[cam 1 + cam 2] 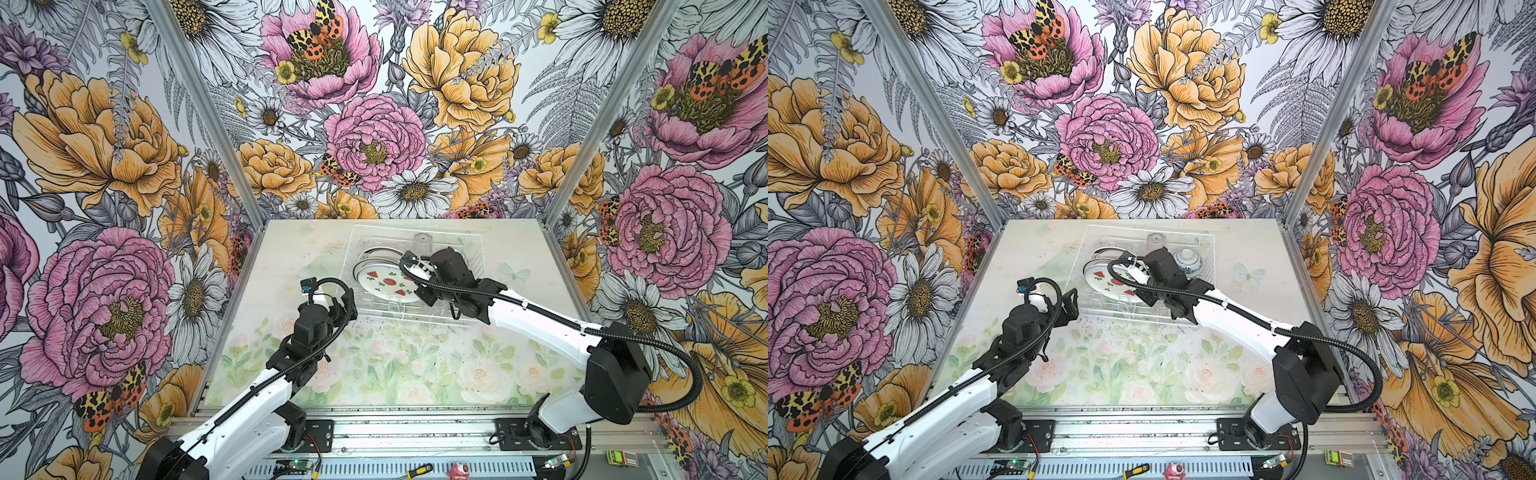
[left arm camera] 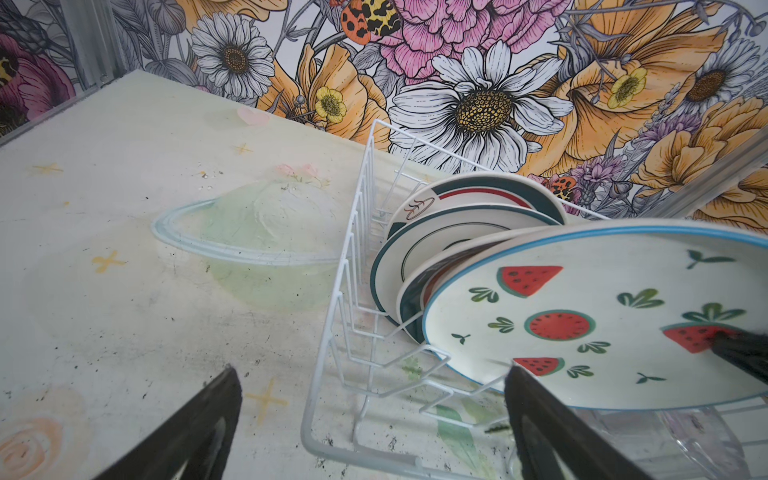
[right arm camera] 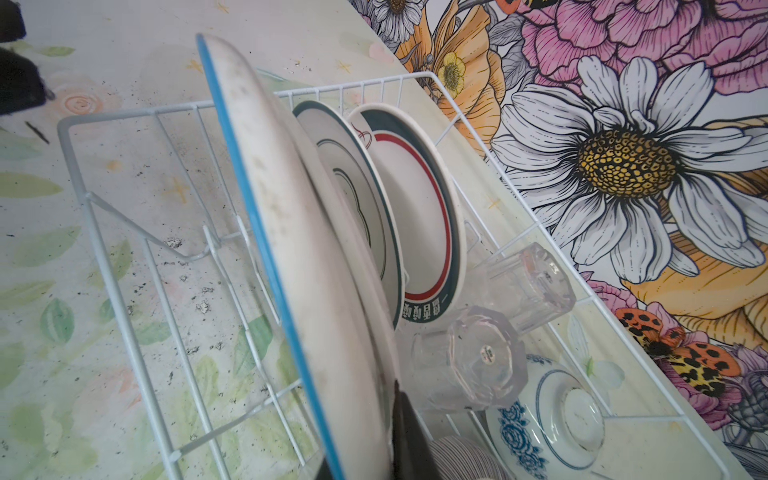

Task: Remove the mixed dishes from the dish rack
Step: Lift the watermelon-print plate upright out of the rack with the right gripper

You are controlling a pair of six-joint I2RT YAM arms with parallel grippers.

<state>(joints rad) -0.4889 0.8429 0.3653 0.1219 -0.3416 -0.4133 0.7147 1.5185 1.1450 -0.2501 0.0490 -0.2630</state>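
Observation:
The white wire dish rack (image 1: 374, 311) (image 1: 1100, 309) stands at the back middle of the table. My right gripper (image 1: 419, 289) (image 3: 361, 436) is shut on the edge of a blue-rimmed watermelon plate (image 1: 386, 282) (image 2: 582, 307) (image 3: 291, 249), which tilts away from the dark-rimmed plates (image 3: 361, 199) (image 2: 457, 232) upright behind it. Two clear tumblers (image 3: 469, 357) (image 3: 528, 282) and a blue-patterned white bowl (image 3: 552, 411) (image 1: 1187, 259) sit upside down in the rack. My left gripper (image 1: 347, 308) (image 2: 373, 370) hangs open at the rack's front left corner, holding nothing.
A striped bowl (image 3: 465, 457) lies in the rack beside the patterned bowl. The table mat (image 1: 374, 374) carries printed roses and a planet picture (image 2: 257, 249). Flowered walls close in three sides. A screwdriver (image 1: 417, 471) lies on the front rail.

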